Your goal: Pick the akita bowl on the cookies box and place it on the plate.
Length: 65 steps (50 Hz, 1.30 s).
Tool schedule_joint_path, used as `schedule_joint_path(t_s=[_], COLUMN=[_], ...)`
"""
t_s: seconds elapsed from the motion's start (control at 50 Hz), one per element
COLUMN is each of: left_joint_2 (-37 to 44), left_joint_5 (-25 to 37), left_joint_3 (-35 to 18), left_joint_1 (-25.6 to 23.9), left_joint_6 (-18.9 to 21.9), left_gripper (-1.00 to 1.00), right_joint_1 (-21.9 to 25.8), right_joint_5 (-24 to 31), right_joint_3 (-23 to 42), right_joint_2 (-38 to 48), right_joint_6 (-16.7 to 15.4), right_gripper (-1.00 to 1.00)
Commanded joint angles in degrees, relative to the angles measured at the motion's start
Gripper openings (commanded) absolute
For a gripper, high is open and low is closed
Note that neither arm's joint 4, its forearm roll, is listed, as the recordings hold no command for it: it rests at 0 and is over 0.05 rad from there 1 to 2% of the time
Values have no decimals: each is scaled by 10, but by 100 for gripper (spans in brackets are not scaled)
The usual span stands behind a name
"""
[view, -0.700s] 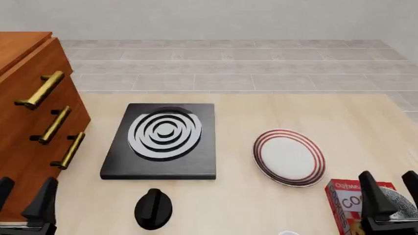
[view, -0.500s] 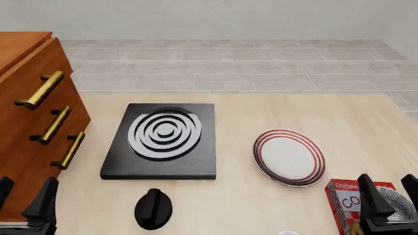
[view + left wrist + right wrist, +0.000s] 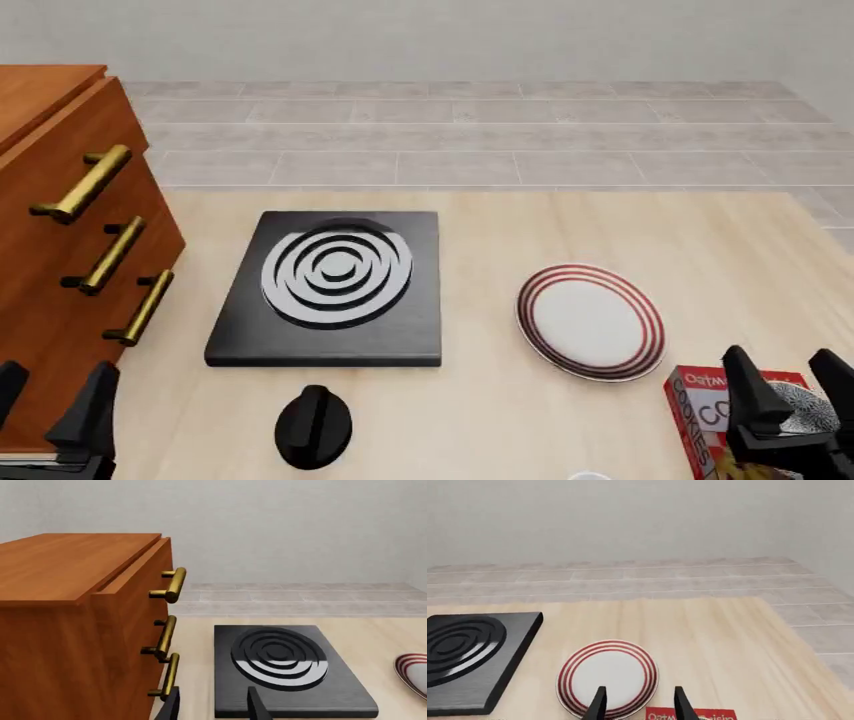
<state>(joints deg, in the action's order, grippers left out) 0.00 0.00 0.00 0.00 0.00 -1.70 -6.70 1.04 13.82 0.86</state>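
Wood cabinet [image 3: 67, 240] w/ three brass handles [image 3: 118, 252] stands at far left of the table [image 3: 534, 220]. Just below it, at the frame's bottom edge, left gripper [image 3: 51, 405], fingers apart, nothing between them. Next right: black square stove [image 3: 334, 290] w/ grey rings, and a black knob [image 3: 314, 425] nearer the camera. Then the plate [image 3: 590, 320], white w/ red rings, bare, centre-right. Bottom right corner: cookies box [image 3: 707, 415], red, w/ the akita bowl [image 3: 807, 408] sitting on it. Right gripper [image 3: 790, 385] hangs over the bowl, fingers spread, one each side of it; contact w/ bowl can't be told. Wrist cam shows plate ahead of its fingertips.
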Motion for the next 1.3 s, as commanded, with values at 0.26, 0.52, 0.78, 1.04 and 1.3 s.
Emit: schedule_joint_path(t_s=[0.26,0.52,0.78,1.04,1.3], left_joint_2=[0,0,0,0,0], left_joint_5=[0,0,0,0,0], left_joint_3=[0,0,0,0,0], left_joint_1=[0,0,0,0,0], left_joint_6=[0,0,0,0,0], left_gripper=[100,100,100,100,100], right_joint_1=[-46,-65,-150,-250,-303], right_joint_5=[293,436,536,585,607], right_joint_3=[297,430,509,544,551], right_joint_2=[58,86,99,107,117], right_joint_6=[-59,-74,-71,-104,-107], right_gripper=[100,100,100,100,100])
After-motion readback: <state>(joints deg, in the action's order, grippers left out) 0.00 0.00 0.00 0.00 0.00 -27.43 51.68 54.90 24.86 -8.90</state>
